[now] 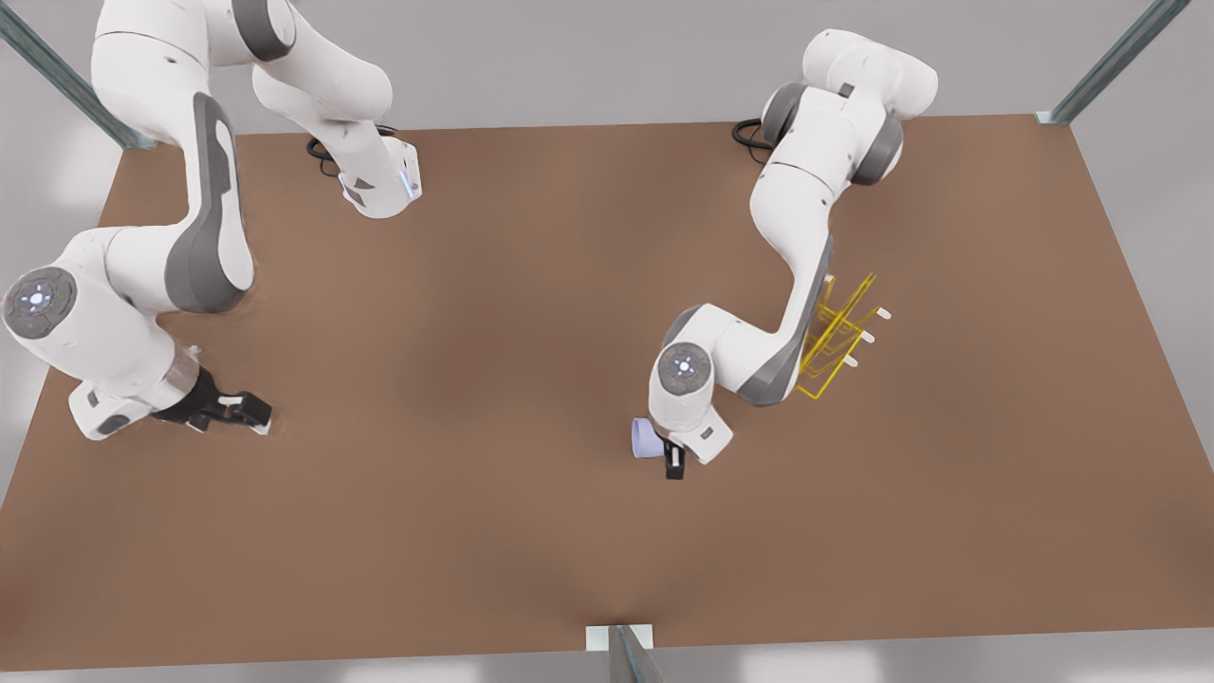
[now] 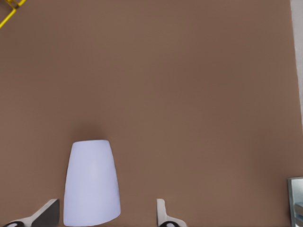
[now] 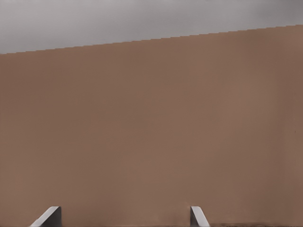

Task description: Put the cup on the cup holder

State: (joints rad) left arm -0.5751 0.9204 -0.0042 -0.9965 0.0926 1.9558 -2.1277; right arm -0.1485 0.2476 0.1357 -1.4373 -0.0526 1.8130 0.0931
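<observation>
The lavender-blue cup [image 1: 645, 438] lies on its side on the brown table, near the middle of the front view. My left gripper [image 1: 664, 455] is down over it and open. In the left wrist view the cup [image 2: 91, 184] sits between the fingers [image 2: 47, 213], close to one and apart from the other. The yellow wire cup holder [image 1: 839, 337] stands behind that arm, at the front view's right, and one corner of the cup holder [image 2: 9, 14] shows in the left wrist view. My right gripper [image 1: 248, 412] waits open and empty low over the table at the front view's left, its fingertips [image 3: 199, 216] wide apart.
A metal post [image 1: 621, 653] rises at the middle of the table's front edge, and a grey post [image 2: 296, 201] also shows in the left wrist view. Frame bars [image 1: 1110, 62] stand at the back corners. Bare brown tabletop [image 1: 474, 379] lies between the two arms.
</observation>
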